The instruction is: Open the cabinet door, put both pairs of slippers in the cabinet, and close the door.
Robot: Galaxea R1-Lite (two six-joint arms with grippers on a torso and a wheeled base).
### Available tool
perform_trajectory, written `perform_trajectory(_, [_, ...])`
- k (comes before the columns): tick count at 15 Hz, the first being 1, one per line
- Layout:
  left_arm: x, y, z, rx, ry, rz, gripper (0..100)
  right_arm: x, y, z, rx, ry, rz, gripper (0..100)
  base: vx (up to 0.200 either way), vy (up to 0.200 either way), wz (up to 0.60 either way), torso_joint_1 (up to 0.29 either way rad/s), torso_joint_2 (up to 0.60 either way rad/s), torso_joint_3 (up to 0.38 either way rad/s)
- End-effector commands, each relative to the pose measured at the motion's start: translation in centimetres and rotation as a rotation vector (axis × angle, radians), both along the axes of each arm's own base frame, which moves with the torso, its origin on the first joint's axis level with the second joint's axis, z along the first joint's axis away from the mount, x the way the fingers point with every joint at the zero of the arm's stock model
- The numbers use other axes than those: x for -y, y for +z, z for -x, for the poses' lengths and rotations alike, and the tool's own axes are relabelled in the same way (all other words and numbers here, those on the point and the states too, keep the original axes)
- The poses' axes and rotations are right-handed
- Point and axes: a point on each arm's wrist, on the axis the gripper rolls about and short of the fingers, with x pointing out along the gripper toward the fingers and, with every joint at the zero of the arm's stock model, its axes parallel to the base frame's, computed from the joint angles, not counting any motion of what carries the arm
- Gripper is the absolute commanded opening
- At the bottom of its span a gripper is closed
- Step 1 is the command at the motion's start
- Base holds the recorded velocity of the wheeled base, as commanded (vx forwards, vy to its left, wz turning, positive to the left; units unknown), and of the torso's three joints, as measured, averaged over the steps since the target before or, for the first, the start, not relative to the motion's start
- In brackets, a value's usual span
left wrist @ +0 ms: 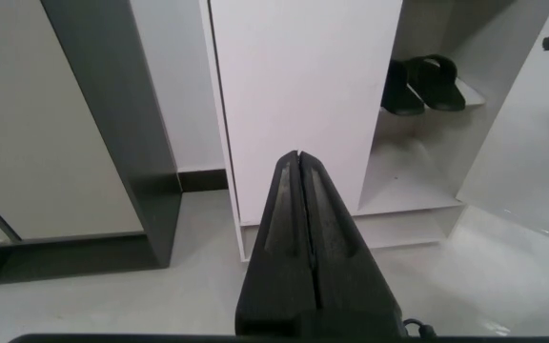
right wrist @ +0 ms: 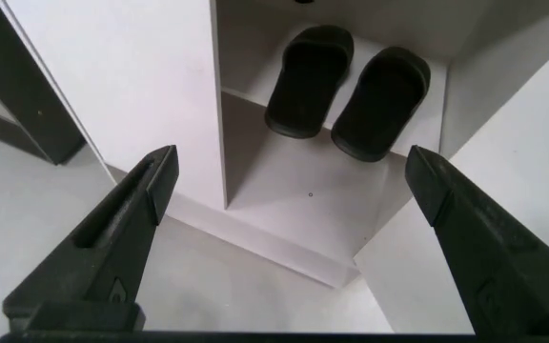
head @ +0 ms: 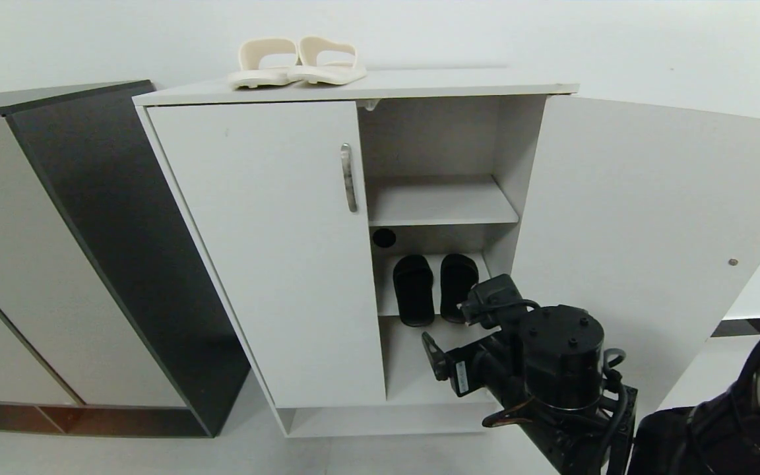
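On my far left stands a dark-sided cabinet point(head: 90, 224) with pale fronts, just beside the white cabinet point(head: 353, 86) I am working at. My left gripper point(left wrist: 298, 186) hangs low over the grey floor point(left wrist: 198, 238), its two fingers pressed flat together with nothing between them, pointing at the foot of the white cabinet's left door point(head: 274, 251). That door is closed, with its metal handle point(head: 349, 178) upright along the inner edge. The cream slippers point(head: 297, 63) sit on top of the cabinet, above the closed door, side by side and touching, near the wall. To the right of the handle the compartment stands open. The black slippers point(head: 434, 287) lie side by side on the lower shelf point(head: 386, 303) inside it, heels toward me, with a round dark hole point(head: 384, 237) in the back panel just above them. My right gripper point(right wrist: 292, 167) hovers in front of this open compartment, below and in front of the black pair and apart from it, with its fingers point(right wrist: 141, 205) spread wide and holding nothing. Farther right, the right door point(head: 650, 224) is swung fully open, its inner face turned toward me.
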Motion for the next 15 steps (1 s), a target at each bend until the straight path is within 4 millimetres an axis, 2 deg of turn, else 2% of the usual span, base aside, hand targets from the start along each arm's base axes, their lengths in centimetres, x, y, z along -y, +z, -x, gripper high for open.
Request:
perform_trajectory(1, [0.0, 0.0, -0.01, -0.002, 0.0, 0.0, 0, -0.01, 0.12, 0.01, 0.006, -0.003, -0.006, 100, 0.0, 0.2, 0.0, 0.002, 0.0, 0.002])
perform_trajectory(15, [0.0, 0.0, -0.01, -0.002, 0.0, -0.002, 0, 0.75, -0.52, 0.12, 0.017, -0.001, 0.012, 100, 0.0, 0.2, 0.0, 0.004, 0.0, 0.001])
